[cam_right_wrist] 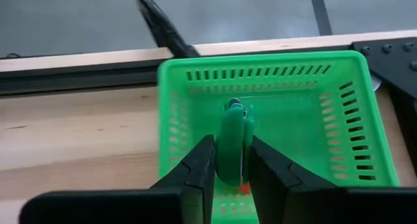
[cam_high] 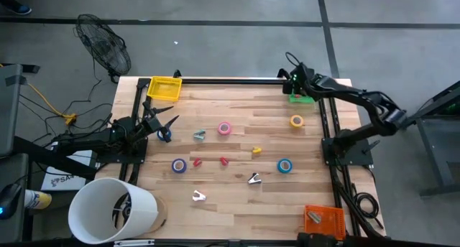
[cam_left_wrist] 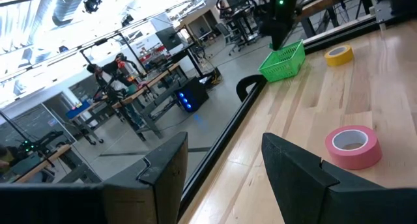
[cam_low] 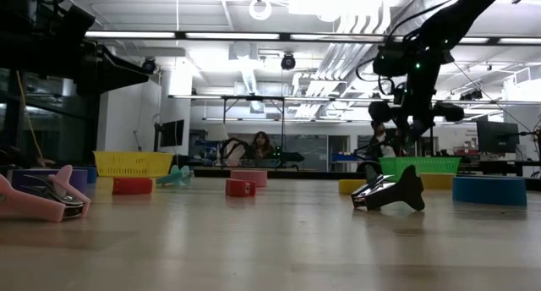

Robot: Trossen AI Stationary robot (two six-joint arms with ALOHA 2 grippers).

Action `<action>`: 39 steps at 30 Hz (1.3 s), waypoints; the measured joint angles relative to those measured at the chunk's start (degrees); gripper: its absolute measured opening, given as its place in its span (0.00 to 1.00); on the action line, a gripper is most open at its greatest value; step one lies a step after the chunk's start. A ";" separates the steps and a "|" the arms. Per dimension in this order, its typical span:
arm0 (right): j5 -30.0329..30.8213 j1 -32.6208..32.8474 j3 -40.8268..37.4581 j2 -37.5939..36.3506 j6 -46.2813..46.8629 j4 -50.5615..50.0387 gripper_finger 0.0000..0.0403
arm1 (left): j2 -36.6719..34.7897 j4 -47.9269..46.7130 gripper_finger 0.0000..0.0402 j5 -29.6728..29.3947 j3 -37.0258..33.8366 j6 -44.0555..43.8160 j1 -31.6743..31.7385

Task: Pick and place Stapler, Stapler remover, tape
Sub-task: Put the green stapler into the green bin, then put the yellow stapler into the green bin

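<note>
My right gripper (cam_high: 293, 82) hangs over the green basket (cam_high: 302, 98) at the table's far right corner and is shut on a small green stapler (cam_right_wrist: 233, 142). My left gripper (cam_high: 167, 123) waits open near the left edge, beside a blue tape roll (cam_high: 164, 135). Lying flat on the table are a pink tape (cam_high: 225, 128), a yellow tape (cam_high: 297, 120), two more blue tapes (cam_high: 179, 165) (cam_high: 284, 165), red staplers (cam_high: 197, 161) (cam_high: 223, 161), a yellow stapler (cam_high: 256, 151), and teal (cam_high: 199, 135), black (cam_high: 254, 179) and pink (cam_high: 198, 196) staple removers. My right gripper pinches the green stapler between its two fingers (cam_right_wrist: 199, 168), on the long sides of its body (cam_right_wrist: 229, 159). The fingers come from above, pointing down, and lie along it. The stapler is lifted clear above the green basket's floor (cam_right_wrist: 293, 129), its metal-tipped end (cam_right_wrist: 234, 107) sticking out past the fingertips.
A yellow basket (cam_high: 164, 87) stands at the far left corner and an orange basket (cam_high: 323, 220) at the near right. A white bucket (cam_high: 111, 211) lies at the near left corner. A black frame rail (cam_high: 230, 80) runs along the far edge. Bare wood lies between the scattered items.
</note>
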 joint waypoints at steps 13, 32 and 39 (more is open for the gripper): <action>-7.75 -5.94 0.04 1.83 -6.15 2.17 0.19 | 0.00 0.00 0.48 0.00 0.00 0.00 -0.01; -12.57 -7.09 0.33 1.83 -16.36 1.87 0.54 | 0.02 0.00 0.48 0.00 -0.01 0.00 0.01; -19.44 -5.19 6.39 1.83 -20.34 -1.07 0.59 | 0.00 0.00 0.48 -0.02 0.01 0.00 0.00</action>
